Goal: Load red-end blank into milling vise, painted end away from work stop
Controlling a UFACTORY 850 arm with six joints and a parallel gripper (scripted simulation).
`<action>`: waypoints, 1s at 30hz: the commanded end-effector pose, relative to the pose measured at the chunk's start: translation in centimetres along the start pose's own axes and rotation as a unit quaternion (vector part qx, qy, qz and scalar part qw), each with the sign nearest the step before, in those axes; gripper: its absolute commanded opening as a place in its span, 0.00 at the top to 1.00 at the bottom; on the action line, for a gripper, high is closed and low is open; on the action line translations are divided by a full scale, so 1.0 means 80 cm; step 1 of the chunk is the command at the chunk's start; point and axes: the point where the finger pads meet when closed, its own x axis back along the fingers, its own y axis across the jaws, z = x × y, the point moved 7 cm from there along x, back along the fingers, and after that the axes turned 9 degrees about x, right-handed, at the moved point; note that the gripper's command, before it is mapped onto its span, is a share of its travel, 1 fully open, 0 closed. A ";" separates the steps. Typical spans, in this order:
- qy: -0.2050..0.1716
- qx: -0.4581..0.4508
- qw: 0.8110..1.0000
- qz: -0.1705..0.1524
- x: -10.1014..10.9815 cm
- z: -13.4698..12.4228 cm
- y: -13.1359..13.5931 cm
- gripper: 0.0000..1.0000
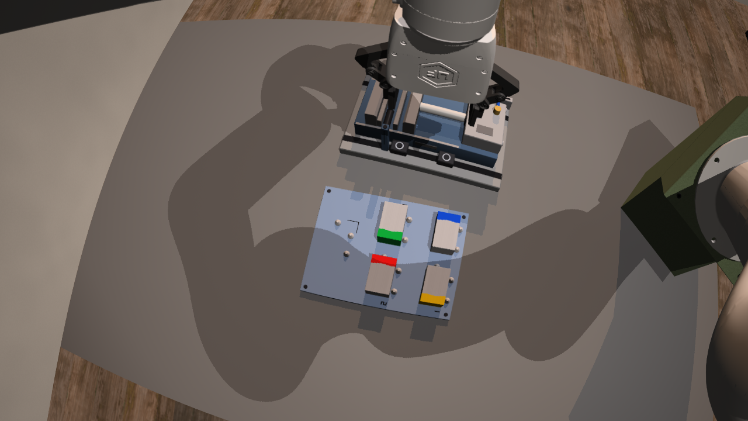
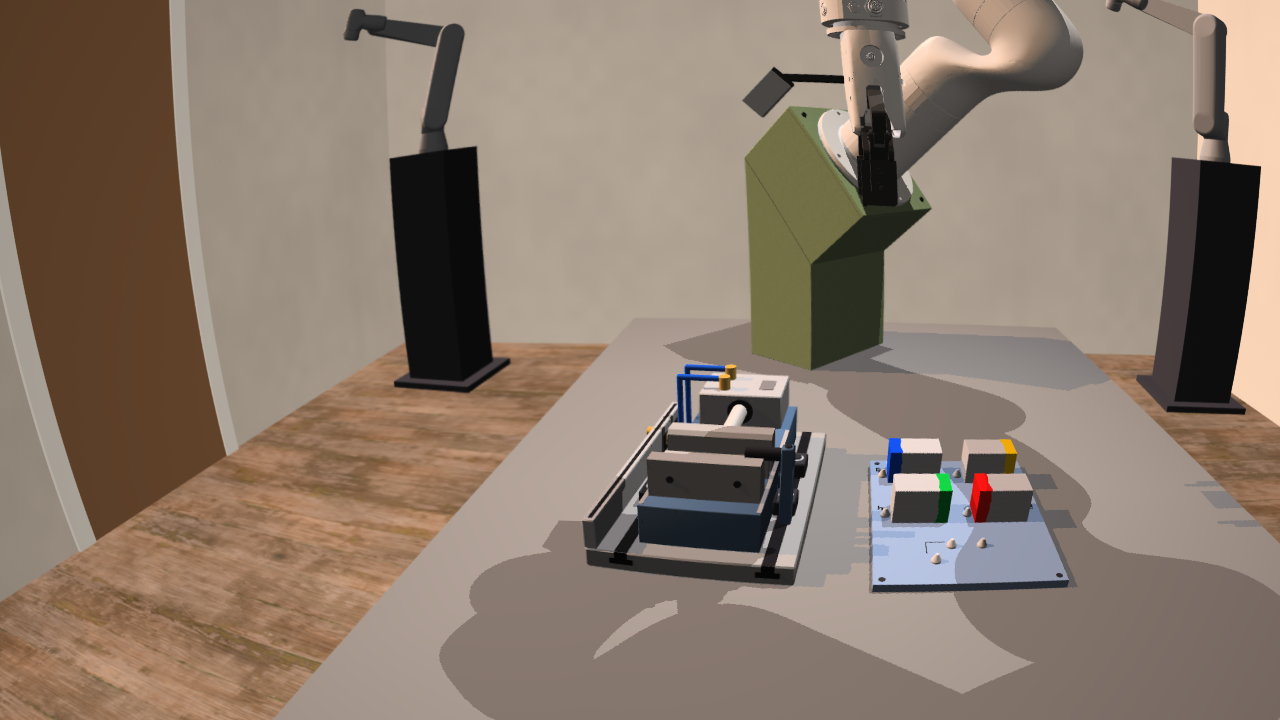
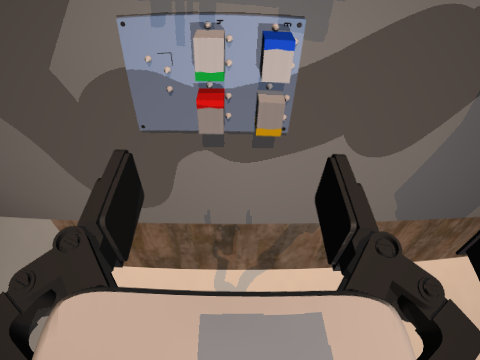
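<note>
The red-ended blank (image 1: 381, 280) (image 2: 1004, 501) (image 3: 211, 121) lies on the infeed plate (image 1: 324, 272) (image 2: 921, 574) (image 3: 165, 117), red end toward the vise. The green-ended blank (image 1: 393, 217) (image 2: 917, 501) (image 3: 210, 52), blue-ended blank (image 1: 446, 235) (image 3: 276, 66) and yellow-ended blank (image 1: 435, 280) (image 3: 270, 111) lie there too. The vise's fixed jaw (image 1: 373, 107) (image 2: 705, 474) and moving jaw (image 1: 412, 112) (image 2: 720, 438) stand apart; no blank shows between them. The work stop rod (image 2: 762, 454) is at their plate-side end. My gripper (image 1: 431, 115) (image 2: 878, 202) (image 3: 229, 174) is open and empty, high up, over the vise in the top view.
Blue hoses (image 2: 701, 377) rise beside the vise's cylinder block (image 1: 481, 134) (image 2: 748, 400). A long side wall (image 2: 617, 497) edges the raised plate (image 1: 418, 166) (image 2: 689, 565). Small pegs stand beside the blanks, and three (image 1: 350, 235) (image 3: 167, 70) at the infeed plate's unoccupied place.
</note>
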 end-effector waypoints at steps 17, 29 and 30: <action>0.000 0.000 1.000 0.000 0.000 -0.003 -0.001 0.00; 0.000 0.000 1.000 0.000 0.000 -0.003 -0.001 0.00; 0.000 0.000 1.000 0.000 0.000 -0.003 -0.001 0.00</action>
